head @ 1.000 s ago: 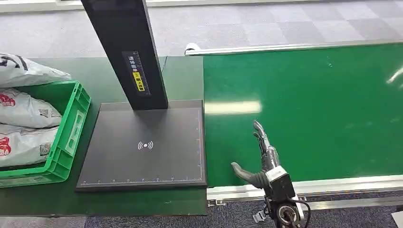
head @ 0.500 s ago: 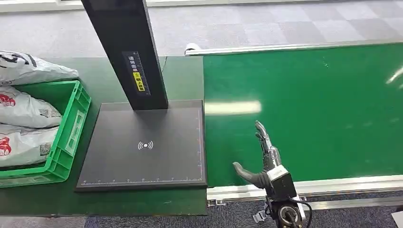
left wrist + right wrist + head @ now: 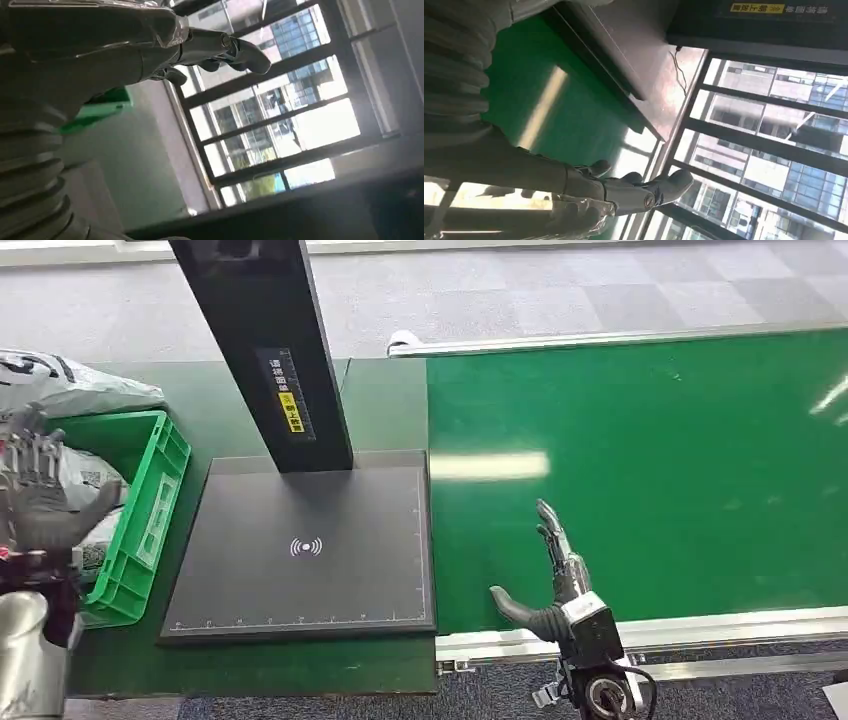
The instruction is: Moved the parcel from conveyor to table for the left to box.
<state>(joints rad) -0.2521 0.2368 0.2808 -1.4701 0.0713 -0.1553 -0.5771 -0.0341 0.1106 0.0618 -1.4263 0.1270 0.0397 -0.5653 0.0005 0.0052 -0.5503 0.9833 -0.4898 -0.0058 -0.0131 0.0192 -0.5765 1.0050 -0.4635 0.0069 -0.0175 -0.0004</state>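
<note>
1. The right hand point(image 3: 545, 565) is skinny and mostly dark, with silvery metal links along the fingers and a thick dark grey thumb.
2. Behind it sits a white-and-black block at the wrist, then a round silver fitting with a black cable looped beside it.
3. The left hand point(image 3: 40, 490) is dark grey at the palm and thumb, with lighter metallic fingers, on a plain silver tube of an arm.
4. Up close in the right wrist view, that hand point(image 3: 624, 192) has a grey ribbed cover, glossy clear wrap over the knuckle area, and a small round screw.
5. Same story in the left wrist view point(image 3: 165, 45): ribbed grey cover, shiny wrap, dark rounded fingertips.
</note>
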